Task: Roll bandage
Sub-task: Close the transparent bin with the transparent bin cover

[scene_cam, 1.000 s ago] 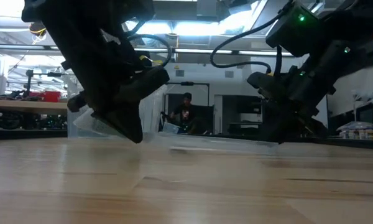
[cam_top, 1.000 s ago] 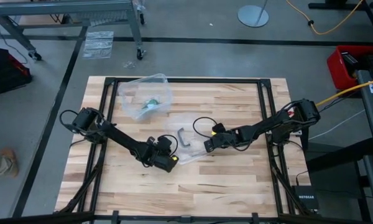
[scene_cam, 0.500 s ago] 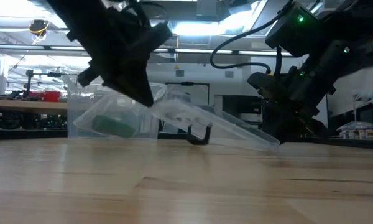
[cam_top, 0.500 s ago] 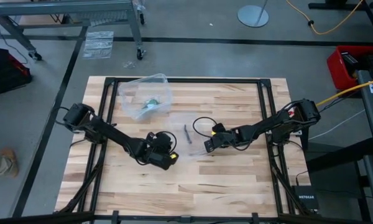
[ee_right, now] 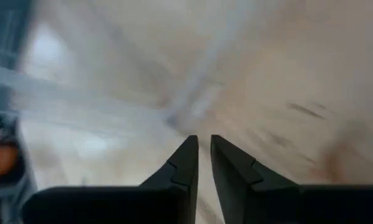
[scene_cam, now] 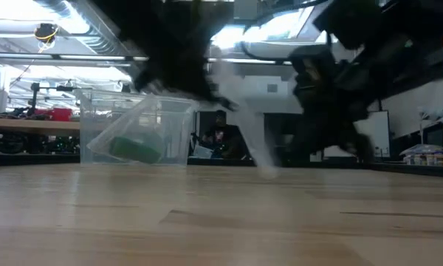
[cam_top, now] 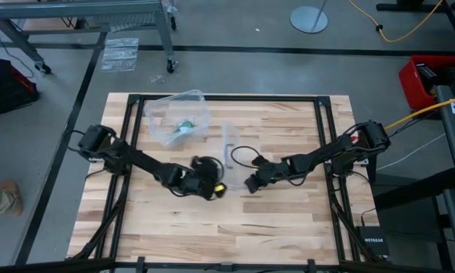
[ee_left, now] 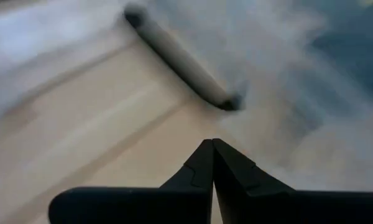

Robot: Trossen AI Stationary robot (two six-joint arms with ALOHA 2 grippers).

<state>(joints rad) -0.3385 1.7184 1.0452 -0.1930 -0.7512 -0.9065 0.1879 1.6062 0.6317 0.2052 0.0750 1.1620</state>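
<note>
The left claw (cam_top: 214,186) is raised over the middle of the table (cam_top: 288,227), its two fingers pressed together. I cannot see whether a clear edge is caught between them. The right claw (cam_top: 250,183) is just beside it, the two facing each other. Whether the right claw is apart or clamped on something I cannot tell.

Rising between the claws and leaning away from them is a clear lid (cam_top: 229,140). Its dark handle (ee_left: 180,62) lies just ahead of the left claw in the left wrist view.

The bandage (cam_top: 184,125) is a small green roll. It rests inside the clear box (cam_top: 197,106), beyond the left claw and well apart from both.

My guess is that the step in hand is getting the lid out of the way, so that the bandage can be reached. To do it well, the lid should be carried or tipped away from the box, not towards it, and laid flat where neither arm needs to pass.

There is bare wood behind both claws and out beyond the right claw, which leaves good room to set the lid down. The box stands near the far edge of the table, so a reach into it should come in from above; a push from the side might slide it off
</note>
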